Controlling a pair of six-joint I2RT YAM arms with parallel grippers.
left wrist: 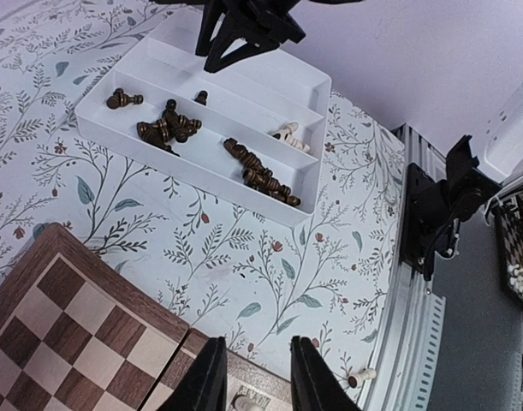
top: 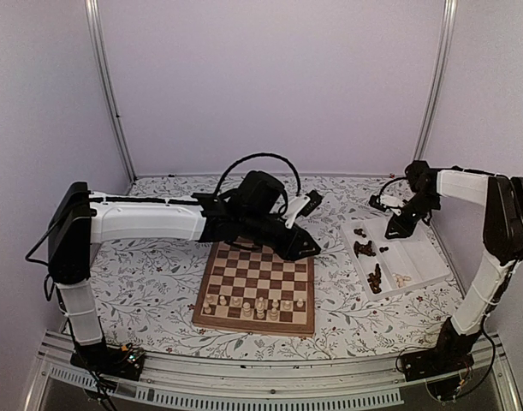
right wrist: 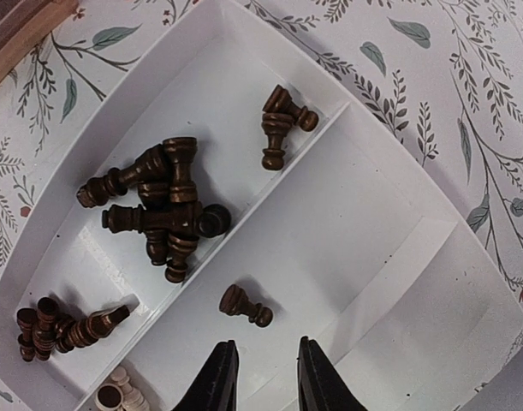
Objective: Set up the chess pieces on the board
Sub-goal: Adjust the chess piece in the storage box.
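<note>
Above white tray, right tool narrowly parted, empty; left tool narrowly parted at board edge

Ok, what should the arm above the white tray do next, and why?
Probably lower the right gripper onto the lone dark chess piece lying ahead of its fingertips in the white tray. Its jaws stand apart and empty, and the visible squares of the board hold only pale pieces.

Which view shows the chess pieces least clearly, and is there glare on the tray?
Top external: even light, but the chess pieces on the board are tiny and soft. Right wrist: pieces sharp, faint shadows on the white tray, no glare. Left wrist: similarly crisp.
</note>
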